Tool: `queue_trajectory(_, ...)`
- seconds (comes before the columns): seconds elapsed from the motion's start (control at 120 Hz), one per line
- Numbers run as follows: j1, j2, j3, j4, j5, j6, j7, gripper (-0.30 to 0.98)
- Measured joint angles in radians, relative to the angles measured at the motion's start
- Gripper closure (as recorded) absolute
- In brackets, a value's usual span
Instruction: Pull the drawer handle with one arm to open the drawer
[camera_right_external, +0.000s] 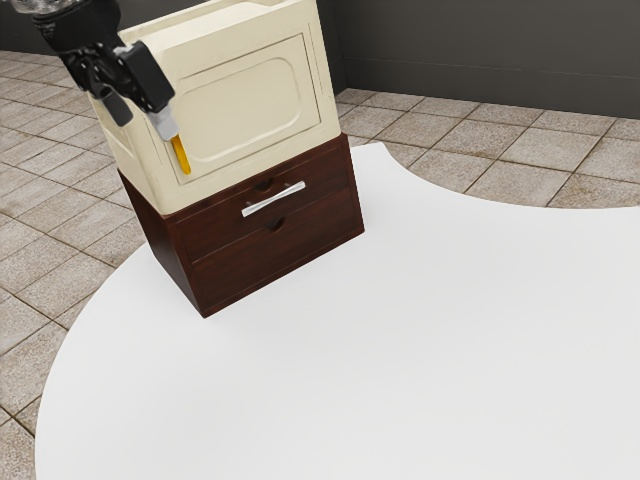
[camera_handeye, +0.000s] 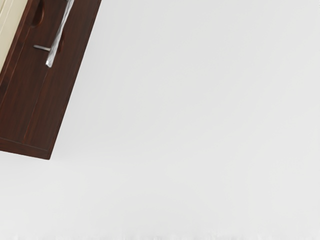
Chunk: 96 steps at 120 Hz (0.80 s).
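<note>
The box sits on the cabinet, the cabinet on the desk, the handle on the upper drawer.

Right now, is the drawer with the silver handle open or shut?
Shut: the drawer front sits flush with the dark wooden cabinet.
</note>
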Motion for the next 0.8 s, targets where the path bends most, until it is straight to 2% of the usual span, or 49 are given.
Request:
queue_trajectory(0.233,-0.039,0.012,0.012,0.000,0.016,-0.079,0.013,0.00)
queue_trajectory(0.317,-0.190,0.007,0.147,-0.020,0.031,-0.083,0.012,0.00)
queue_trajectory(0.383,-0.231,0.031,0.185,-0.022,0.022,-0.084,0.007,0.00)
queue_trajectory(0.417,-0.215,0.057,0.170,-0.020,0.017,-0.081,0.004,0.00)
queue_trajectory(0.492,-0.105,0.120,0.036,-0.018,0.010,-0.058,-0.002,0.00)
queue_trajectory(0.542,-0.075,0.155,-0.012,-0.017,0.007,-0.032,-0.006,0.00)
queue_trajectory(0.658,-0.054,0.232,-0.056,-0.015,0.006,0.038,-0.011,0.00)
queue_trajectory(0.8,-0.051,0.305,-0.066,-0.010,0.005,0.108,-0.009,0.01)
